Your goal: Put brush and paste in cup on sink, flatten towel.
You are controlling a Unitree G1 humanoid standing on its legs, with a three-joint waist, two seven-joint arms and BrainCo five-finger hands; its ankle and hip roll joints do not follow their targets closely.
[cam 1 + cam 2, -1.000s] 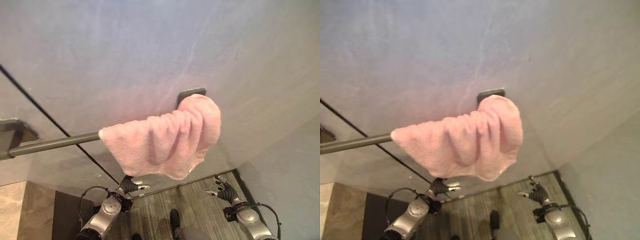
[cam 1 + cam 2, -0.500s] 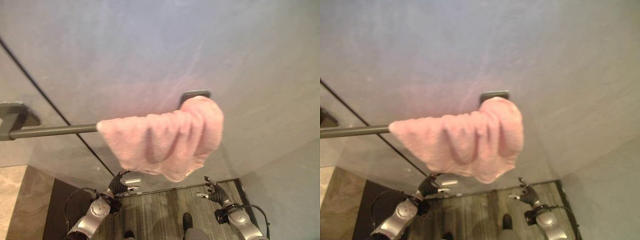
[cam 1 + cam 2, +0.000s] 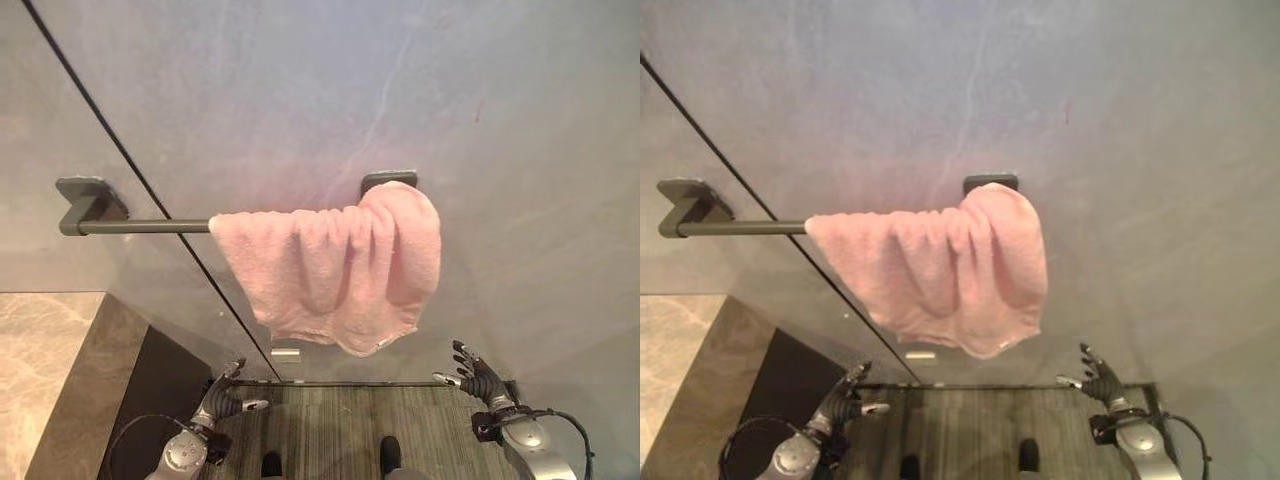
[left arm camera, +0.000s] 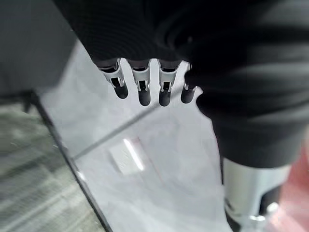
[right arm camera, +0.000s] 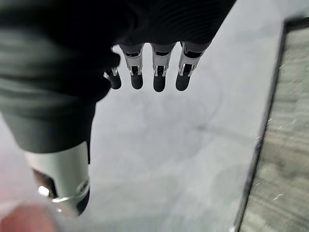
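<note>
The pink towel (image 3: pixel 335 270) hangs bunched on the dark wall rail (image 3: pixel 140 226), crowded toward the rail's right-hand bracket (image 3: pixel 388 180), its folds gathered and its lower edge drooping unevenly against the grey wall (image 3: pixel 300 90). It looks to me soft, light and limp, likely to slide along the bar and sag wherever it is let go; I judge the best holds to be the hanging lower corners, or the left edge at the bar, drawn outward to spread it. My left robot hand (image 3: pixel 222 398) sits low and well below the towel, fingers (image 4: pixel 140 89) straight and relaxed, holding nothing. My right robot hand (image 3: pixel 474 372) is likewise low, off to the towel's right, fingers (image 5: pixel 157 72) extended and empty. A stone-topped worktop (image 3: pixel 45 350) shows at the lower left
</note>
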